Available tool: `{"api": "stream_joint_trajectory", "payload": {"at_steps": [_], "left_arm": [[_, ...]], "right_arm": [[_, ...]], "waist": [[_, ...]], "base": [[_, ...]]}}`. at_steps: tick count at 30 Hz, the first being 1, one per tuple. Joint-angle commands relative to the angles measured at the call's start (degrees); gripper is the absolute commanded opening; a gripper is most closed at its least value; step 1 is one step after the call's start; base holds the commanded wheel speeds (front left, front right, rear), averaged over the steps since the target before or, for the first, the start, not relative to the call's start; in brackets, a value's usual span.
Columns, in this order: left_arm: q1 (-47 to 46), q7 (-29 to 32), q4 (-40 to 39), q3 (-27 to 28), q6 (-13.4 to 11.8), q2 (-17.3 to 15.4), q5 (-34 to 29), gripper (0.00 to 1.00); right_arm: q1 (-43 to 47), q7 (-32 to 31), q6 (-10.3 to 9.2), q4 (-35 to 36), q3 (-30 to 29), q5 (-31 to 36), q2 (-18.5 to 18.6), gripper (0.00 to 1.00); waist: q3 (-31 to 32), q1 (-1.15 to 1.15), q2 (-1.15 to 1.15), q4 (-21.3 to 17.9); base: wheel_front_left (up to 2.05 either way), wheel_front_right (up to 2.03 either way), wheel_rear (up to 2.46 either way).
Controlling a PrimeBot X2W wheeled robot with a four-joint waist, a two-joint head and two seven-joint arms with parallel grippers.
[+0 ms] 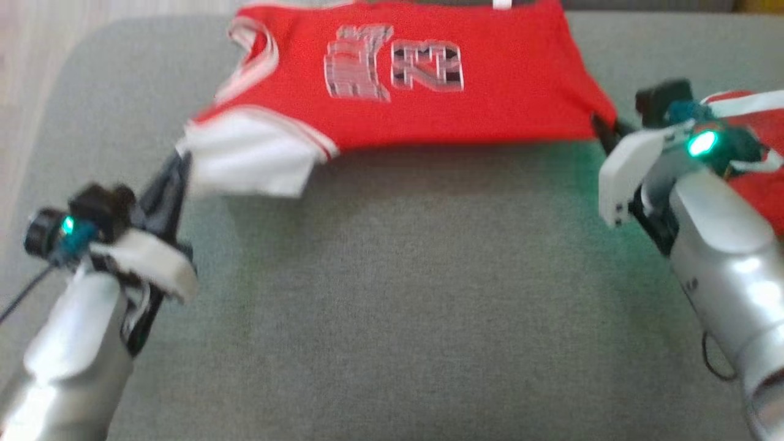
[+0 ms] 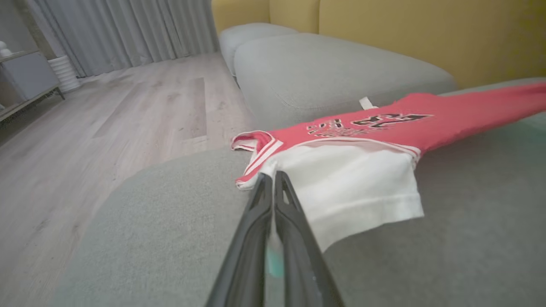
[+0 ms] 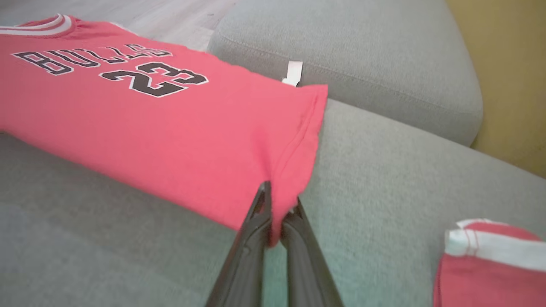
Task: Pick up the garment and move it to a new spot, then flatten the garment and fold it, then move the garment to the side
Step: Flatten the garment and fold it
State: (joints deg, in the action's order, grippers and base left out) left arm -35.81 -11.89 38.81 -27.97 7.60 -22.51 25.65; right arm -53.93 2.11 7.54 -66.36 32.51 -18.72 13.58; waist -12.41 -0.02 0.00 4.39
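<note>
The garment (image 1: 398, 92) is a red jersey with white sleeves and a number print, stretched over the grey cushion (image 1: 392, 294). My left gripper (image 1: 181, 160) is shut on its white sleeve corner; in the left wrist view the gripper (image 2: 272, 177) pinches the garment (image 2: 354, 187) at the sleeve's near edge. My right gripper (image 1: 603, 131) is shut on the red hem corner; in the right wrist view the gripper (image 3: 277, 200) has a fold of the garment (image 3: 170, 128) between its tips. The near edge hangs lifted between both grippers.
A second red and white garment (image 1: 756, 159) lies at the cushion's right edge, beside my right arm, and shows again (image 3: 486, 264). Another grey cushion (image 2: 324, 68) and a yellow backrest (image 2: 426, 34) stand beyond. Wooden floor (image 2: 106, 128) lies to the left.
</note>
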Motion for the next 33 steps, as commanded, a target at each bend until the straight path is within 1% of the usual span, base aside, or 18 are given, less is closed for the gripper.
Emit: {"api": "stream_joint_trajectory", "payload": {"at_steps": [1, 4, 5, 10, 12, 13, 19, 22, 26, 29, 33], "left_arm": [[1.03, 1.46, -4.42, 0.33, -0.12, -4.92, 1.14, 0.0], [5.65, 4.95, -9.53, -1.85, -0.12, -8.17, 2.93, 0.0], [8.77, 7.12, -12.87, -2.4, -0.12, -10.25, 4.07, 0.0], [16.56, 12.4, -21.71, -2.84, -0.82, -14.04, 6.63, 0.0], [19.57, 14.71, -25.41, -3.13, -1.39, -15.33, 7.66, 0.0], [19.57, 14.71, -25.41, -3.13, -1.39, -15.33, 7.66, 0.0], [27.02, 19.83, -35.82, -2.87, -4.02, -19.11, 10.56, 0.0], [28.56, 20.73, -39.35, -2.17, -5.37, -20.19, 11.3, 0.0], [27.74, 21.41, -41.72, -1.5, -6.36, -20.61, 11.3, 0.0], [25.57, 22.15, -42.22, -1.3, -6.3, -20.45, 11.12, 0.0], [21.6, 23.4, -41.04, -1.23, -5.27, -20.34, 10.89, 0.0]], "right_arm": [[2.28, -2.62, -0.05, 3.97, 3.61, -4.1, 2.04, 0.0], [5.76, -7.07, -0.05, 8.92, 8.21, -10.5, 5.09, 0.0], [8.33, -10.18, -0.05, 12.74, 10.83, -15.39, 7.07, 0.0], [13.78, -16.55, -0.05, 22.18, 16.95, -25.42, 13.48, 0.0], [15.68, -18.62, -0.05, 25.43, 18.81, -28.64, 15.85, 0.0], [15.68, -18.62, -0.05, 25.43, 18.81, -28.64, 15.85, 0.0], [19.67, -23.05, -0.05, 33.21, 22.13, -35.39, 21.13, 0.0], [20.11, -23.12, -0.05, 35.45, 22.2, -36.75, 22.54, 0.0], [19.11, -22.52, -0.05, 36.44, 21.49, -36.9, 23.0, 0.0], [17.65, -22.06, -0.05, 36.49, 20.61, -36.61, 22.82, 0.0], [15.54, -21.78, -0.05, 35.79, 19.66, -36.07, 22.25, 0.0]], "waist": [[3.26, 0.02, 0.0, -0.55], [5.66, 0.02, 0.0, -0.97], [7.35, 0.02, 0.0, -1.28], [10.81, 0.02, 0.0, -1.72], [11.95, 0.02, 0.0, -1.77], [11.95, 0.02, 0.0, -1.77], [13.45, 0.02, 0.0, -1.87], [13.28, 0.02, 0.0, -1.86], [11.62, 0.02, 0.0, -1.86], [9.82, 0.02, 0.0, -1.76], [7.4, 0.02, 0.0, -1.71]], "base": [[0.0, 0.0, 0.0], [0.0, 0.0, 0.0], [0.0, 0.0, 0.0], [0.0, 0.0, 0.0], [0.0, 0.0, 0.0], [0.0, 0.0, 0.0], [0.0, 0.0, 0.0], [0.0, 0.0, 0.0], [0.0, 0.0, 0.0], [0.0, 0.0, 0.0], [0.0, 0.0, 0.0]]}}
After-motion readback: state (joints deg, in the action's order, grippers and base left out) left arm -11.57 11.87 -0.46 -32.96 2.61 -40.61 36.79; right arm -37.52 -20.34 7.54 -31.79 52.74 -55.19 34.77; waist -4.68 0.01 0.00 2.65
